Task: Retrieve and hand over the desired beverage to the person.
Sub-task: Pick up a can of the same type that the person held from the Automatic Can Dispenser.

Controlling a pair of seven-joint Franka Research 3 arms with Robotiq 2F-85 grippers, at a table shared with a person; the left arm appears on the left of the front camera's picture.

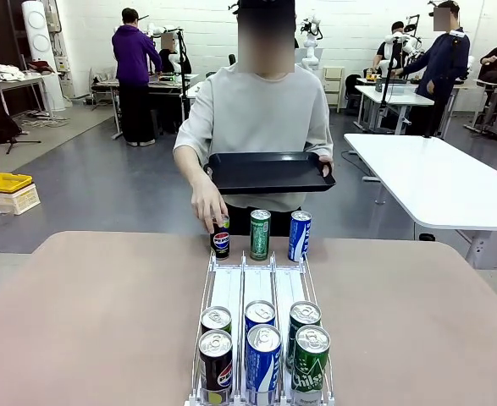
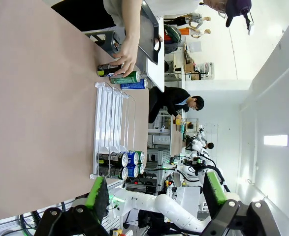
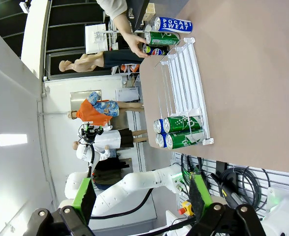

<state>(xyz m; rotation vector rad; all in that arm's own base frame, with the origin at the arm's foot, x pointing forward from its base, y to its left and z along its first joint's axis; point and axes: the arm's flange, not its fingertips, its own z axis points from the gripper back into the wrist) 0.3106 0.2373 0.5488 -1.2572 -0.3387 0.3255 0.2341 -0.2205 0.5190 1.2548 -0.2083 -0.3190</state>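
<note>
Two pincers, left pincer and right pincer, hang spread and empty; the upright black Pepsi can touched by the person's hand stands far ahead, judged nearer the left one.

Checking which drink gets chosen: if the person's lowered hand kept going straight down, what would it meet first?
The black Pepsi can at the far end of the white three-lane rack; the person's right hand appears to touch its top.
</note>
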